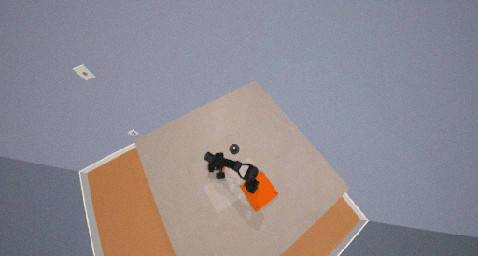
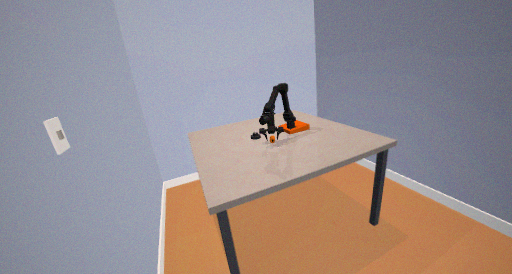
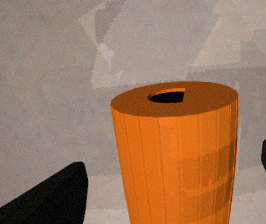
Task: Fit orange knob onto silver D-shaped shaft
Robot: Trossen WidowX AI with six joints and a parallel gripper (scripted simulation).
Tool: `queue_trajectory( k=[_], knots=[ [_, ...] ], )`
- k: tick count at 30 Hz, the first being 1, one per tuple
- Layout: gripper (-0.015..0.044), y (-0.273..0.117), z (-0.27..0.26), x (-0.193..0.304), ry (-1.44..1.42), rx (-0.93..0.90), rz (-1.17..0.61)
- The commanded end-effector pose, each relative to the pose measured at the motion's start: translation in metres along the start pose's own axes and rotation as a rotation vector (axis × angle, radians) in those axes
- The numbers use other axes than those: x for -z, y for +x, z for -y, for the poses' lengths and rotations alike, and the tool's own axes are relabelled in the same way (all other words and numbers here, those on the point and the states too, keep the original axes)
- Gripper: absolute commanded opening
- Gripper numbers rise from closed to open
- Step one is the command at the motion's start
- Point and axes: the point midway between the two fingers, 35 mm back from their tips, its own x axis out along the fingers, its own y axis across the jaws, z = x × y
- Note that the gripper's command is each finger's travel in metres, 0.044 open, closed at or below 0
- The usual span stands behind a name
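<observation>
The orange knob (image 2: pixel 272 139) (image 3: pixel 176 160) lies on its side on the table. The wrist view shows its end face with the dark D-shaped hole, the hole's flat side toward the right of that view. My gripper (image 2: pixel 273 135) (image 3: pixel 177 163) is open and low over the knob, one finger on each side. In the wrist view there is a gap between the knob and each finger. The dark round pedestal (image 1: pixel 237 151) (image 2: pixel 255 136) stands on the table beside the arm, a small light spot at its centre where the shaft is. The shaft's flat side cannot be made out.
The arm's orange base plate (image 1: pixel 263 194) (image 2: pixel 302 127) lies on the table (image 1: pixel 289 169) (image 2: pixel 300 158) behind the gripper in the exterior view. The pedestal is close to the gripper's side. Shadows fall around the knob in the wrist view.
</observation>
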Motion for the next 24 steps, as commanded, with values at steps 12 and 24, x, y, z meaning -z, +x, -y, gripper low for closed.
queue_trajectory(
  k=[12,24],
  knots=[
    [0.0227,0.0011,-0.0009,0.0002,-0.003,-0.005,0.001],
    [0.0179,-0.0012,-0.001,-0.0003,-0.011,-0.009,0.001]
  ],
)
